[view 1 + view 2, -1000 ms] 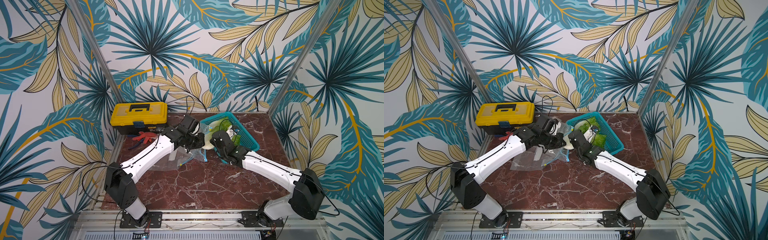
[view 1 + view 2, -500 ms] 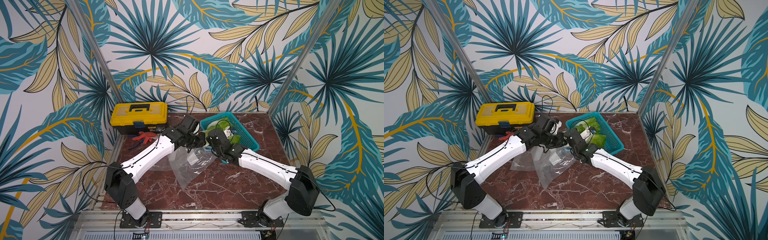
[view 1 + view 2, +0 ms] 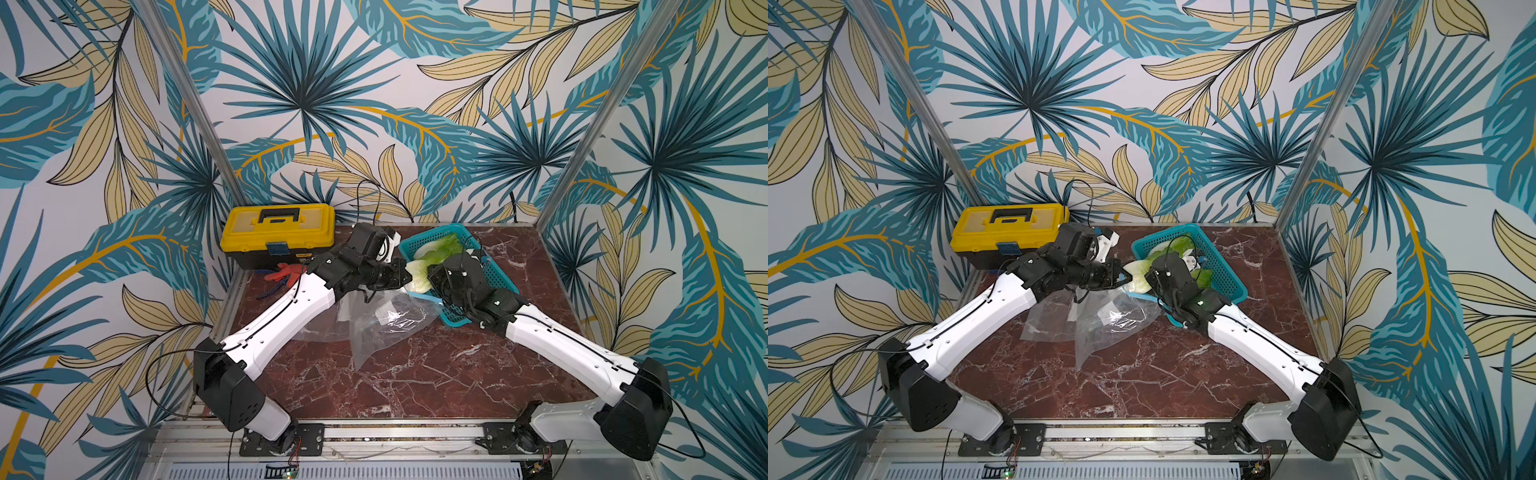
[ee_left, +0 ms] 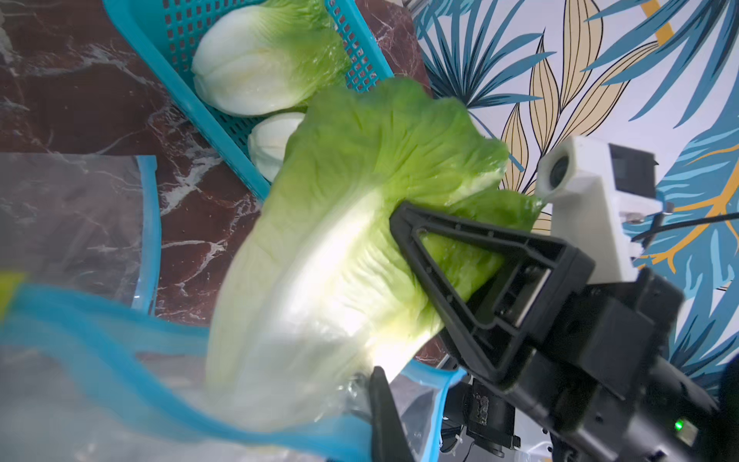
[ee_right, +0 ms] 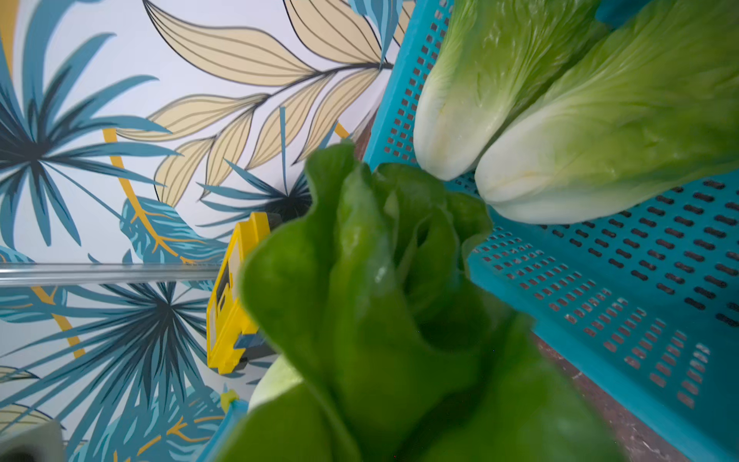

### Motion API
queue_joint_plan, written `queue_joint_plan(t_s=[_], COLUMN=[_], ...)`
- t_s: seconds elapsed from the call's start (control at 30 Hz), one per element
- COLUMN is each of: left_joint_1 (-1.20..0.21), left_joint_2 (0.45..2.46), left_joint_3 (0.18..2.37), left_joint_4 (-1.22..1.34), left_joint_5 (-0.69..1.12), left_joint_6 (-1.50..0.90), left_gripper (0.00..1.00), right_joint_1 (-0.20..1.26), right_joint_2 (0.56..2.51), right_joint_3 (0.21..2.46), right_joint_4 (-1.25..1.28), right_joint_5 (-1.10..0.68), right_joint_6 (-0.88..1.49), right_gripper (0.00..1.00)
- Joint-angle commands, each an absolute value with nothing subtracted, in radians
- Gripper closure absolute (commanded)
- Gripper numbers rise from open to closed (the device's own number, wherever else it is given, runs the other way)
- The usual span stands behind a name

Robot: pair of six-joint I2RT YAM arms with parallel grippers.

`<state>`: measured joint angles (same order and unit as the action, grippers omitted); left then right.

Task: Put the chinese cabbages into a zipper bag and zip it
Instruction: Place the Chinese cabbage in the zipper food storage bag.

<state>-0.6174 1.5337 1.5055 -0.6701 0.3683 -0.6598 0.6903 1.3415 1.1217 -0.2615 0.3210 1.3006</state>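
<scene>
A yellow toolbox (image 3: 277, 232) stands on the marble table (image 3: 415, 374) — a red-handled tool (image 3: 284, 272) just beside it. A teal basket (image 3: 498, 276) sits apart.

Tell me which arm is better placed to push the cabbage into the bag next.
Right. The right gripper grips the cabbage, its white base at the blue mouth of the zipper bag; the left gripper is pinching the bag's rim, holding it up.

The walls (image 3: 374, 104) are white with big blue and tan leaves all over them. Two shiny metal poles (image 3: 205, 124) go up at the back corners. The table top (image 3: 415, 382) is dark red stone with white cracks. A gray metal rail (image 3: 395, 432) runs along the front.
</scene>
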Motion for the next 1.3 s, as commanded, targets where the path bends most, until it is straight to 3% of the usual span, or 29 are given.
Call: queue_joint_plan(t_s=[0.0,0.17,0.37,0.5,0.8,0.97,1.07,1.27], left_joint_1=[-0.586,-0.625,-0.617,-0.622,-0.669,-0.676,-0.706,-0.76], left_joint_2=[1.562,1.626,1.645,1.682,1.741,1.761,1.797,1.809], left_joint_3=[1.531,1.641,1.653,1.693,1.709,1.759,1.809,1.871], left_joint_4=[-0.654,-0.655,-0.801,-0.845,-0.844,-0.842,-0.842,-0.842], left_joint_5=[0.267,0.327,0.294,0.33,0.266,0.268,0.293,0.324], left_joint_6=[-0.645,-0.687,-0.591,-0.554,-0.484,-0.478,-0.484,-0.476], left_gripper=[1.0,1.0,1.0,1.0,1.0,1.0,1.0,1.0], right_joint_1=[0.748,0.76,0.677,0.593,0.504,0.534,0.57,0.596], right_joint_2=[1.363,1.458,1.386,1.389,1.338,1.365,1.425,1.526], right_joint_3=[1.128,1.064,1.088,1.086,1.021,0.987,1.002,1.057], right_joint_4=[-0.312,-0.195,-0.2,-0.188,-0.021,0.053,0.106,0.048], right_joint_5=[0.248,0.398,0.419,0.297,-0.021,-0.165,-0.135,0.104], right_joint_6=[1.275,1.325,1.145,1.103,1.307,1.421,1.452,1.388], right_gripper=[1.0,1.0,1.0,1.0,1.0,1.0,1.0,1.0])
